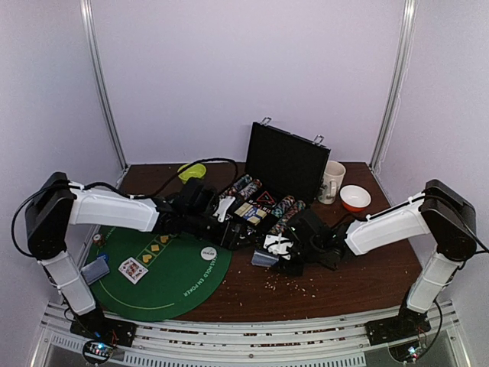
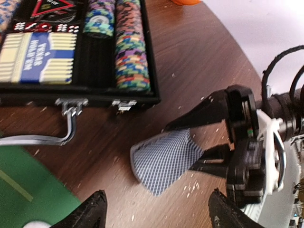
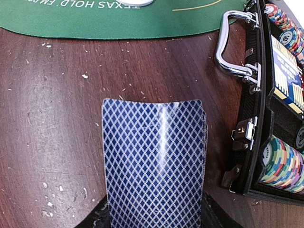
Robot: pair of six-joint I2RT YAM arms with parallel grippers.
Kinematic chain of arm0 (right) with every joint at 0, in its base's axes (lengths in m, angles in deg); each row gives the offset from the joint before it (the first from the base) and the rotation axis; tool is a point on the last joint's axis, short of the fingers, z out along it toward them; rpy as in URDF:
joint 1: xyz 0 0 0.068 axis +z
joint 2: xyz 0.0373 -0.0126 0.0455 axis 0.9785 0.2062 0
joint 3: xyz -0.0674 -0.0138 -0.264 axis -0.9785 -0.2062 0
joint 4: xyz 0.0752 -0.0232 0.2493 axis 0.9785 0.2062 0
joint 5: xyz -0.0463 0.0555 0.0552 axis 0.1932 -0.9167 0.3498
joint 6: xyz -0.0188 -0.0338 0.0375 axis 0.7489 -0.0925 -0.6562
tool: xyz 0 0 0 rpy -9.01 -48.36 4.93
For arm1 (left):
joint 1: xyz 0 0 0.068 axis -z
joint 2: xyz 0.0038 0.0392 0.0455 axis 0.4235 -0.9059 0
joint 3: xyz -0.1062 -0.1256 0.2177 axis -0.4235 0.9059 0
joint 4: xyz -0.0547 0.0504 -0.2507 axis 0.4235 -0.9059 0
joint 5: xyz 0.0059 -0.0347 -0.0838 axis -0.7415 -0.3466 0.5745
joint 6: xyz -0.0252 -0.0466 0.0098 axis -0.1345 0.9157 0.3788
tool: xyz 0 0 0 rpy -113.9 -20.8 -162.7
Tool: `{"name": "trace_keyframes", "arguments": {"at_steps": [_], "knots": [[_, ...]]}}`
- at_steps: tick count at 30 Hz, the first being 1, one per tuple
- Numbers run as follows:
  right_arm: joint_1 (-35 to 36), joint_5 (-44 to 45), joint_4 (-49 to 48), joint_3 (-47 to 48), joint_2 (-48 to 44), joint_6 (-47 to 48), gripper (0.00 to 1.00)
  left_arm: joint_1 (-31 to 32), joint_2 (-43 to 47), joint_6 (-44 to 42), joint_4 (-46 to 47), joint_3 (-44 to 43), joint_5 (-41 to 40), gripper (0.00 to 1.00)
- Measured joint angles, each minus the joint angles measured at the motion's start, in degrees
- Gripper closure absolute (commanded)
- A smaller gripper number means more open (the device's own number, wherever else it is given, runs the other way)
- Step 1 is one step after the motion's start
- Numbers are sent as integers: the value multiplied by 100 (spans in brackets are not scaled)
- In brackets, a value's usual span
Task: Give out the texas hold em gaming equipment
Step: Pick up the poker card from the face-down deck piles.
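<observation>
White walls close round a brown wooden table. From above, the green mat lies at 8 o'clock and the open case stands at 12. My right gripper pinches a few playing cards over bare wood at 5 o'clock of the case. My left gripper hangs just beside them.

On the left wrist view, my left fingers stand wide apart with nothing between them. The cards aim their free edge at 8 o'clock, and poker chips lie racked in the case at 11.

On the right wrist view, the cards lie back up and slightly bowed. Their long axis runs from 6 to 12, with the free short edge at 12 facing the mat.

I judge this a dealing step, perhaps a hand-over. Next, either my left closes squarely on that free edge or my right carries the cards on to the mat.
</observation>
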Motion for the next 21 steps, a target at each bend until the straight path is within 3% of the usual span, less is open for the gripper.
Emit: {"name": "trace_keyframes", "arguments": {"at_steps": [6, 13, 18, 21], "knots": [[-7, -70, -122, -50, 0, -35, 47, -52, -837, 267, 1038, -33, 811, 21], [-7, -92, -164, -63, -2, -37, 47, -50, -1325, 420, 1281, -96, 1272, 21], [-7, -107, -170, -74, -17, -37, 47, -50, -1569, 409, 1121, -409, 1207, 33], [-7, -109, -170, -81, -33, -37, 47, -46, -1735, 376, 997, -636, 1185, 46]]}}
